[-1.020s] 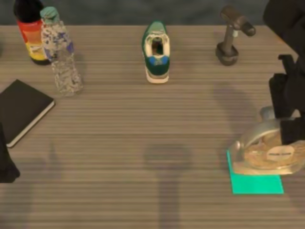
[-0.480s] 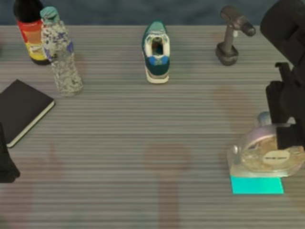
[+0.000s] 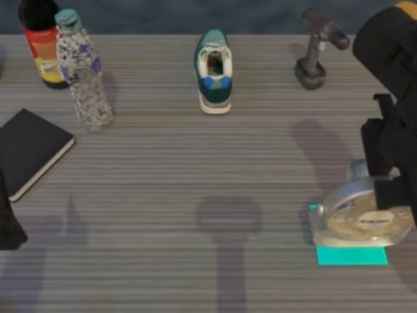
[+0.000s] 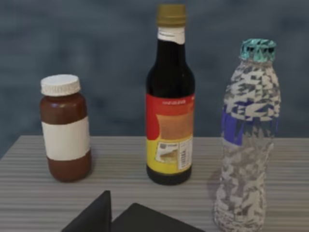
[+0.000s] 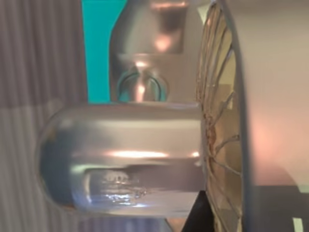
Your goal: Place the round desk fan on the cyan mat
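Observation:
The round desk fan (image 3: pixel 360 218), a silver ring with a golden-brown grille and a label, lies tilted over the cyan mat (image 3: pixel 352 255), covering all but the mat's near strip and a left sliver. My right gripper (image 3: pixel 389 195) is shut on the fan's right rim from above. In the right wrist view the silver motor hub (image 5: pixel 125 154) and the grille (image 5: pixel 217 135) fill the picture, with the cyan mat (image 5: pixel 99 48) behind them. My left gripper (image 3: pixel 10 225) stays parked and open at the table's left edge.
A black notebook (image 3: pixel 29 150) lies at the left. At the back stand a sauce bottle (image 3: pixel 40 45), a clear water bottle (image 3: pixel 85 72), a green shoe (image 3: pixel 214 70) and a dark drill (image 3: pixel 316 52). A brown jar (image 4: pixel 65 128) shows only in the left wrist view.
The right arm has lowered the fan toward the mat and shifted it slightly nearer. The fan now covers more of the cyan mat. The left arm has not moved.

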{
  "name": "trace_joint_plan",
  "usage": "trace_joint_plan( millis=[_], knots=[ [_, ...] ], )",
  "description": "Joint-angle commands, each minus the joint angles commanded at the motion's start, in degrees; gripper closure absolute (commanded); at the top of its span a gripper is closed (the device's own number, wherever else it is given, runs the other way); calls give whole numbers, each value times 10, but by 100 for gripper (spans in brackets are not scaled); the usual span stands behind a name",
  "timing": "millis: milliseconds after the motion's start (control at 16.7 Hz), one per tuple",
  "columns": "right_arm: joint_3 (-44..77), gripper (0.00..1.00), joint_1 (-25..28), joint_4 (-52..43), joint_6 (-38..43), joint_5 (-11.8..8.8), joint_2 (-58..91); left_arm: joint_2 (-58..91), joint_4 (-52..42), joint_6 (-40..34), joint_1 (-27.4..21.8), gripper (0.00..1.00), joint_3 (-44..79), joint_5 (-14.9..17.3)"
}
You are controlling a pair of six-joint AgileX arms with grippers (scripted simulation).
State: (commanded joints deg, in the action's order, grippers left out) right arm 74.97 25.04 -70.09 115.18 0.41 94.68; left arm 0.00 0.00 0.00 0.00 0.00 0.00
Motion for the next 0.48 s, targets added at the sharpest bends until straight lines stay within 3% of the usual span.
trace_joint_plan(
  millis=[480],
  knots=[
    [0,25,0,0,0,0,0,0,0,0,0,0,0,0]
  ],
)
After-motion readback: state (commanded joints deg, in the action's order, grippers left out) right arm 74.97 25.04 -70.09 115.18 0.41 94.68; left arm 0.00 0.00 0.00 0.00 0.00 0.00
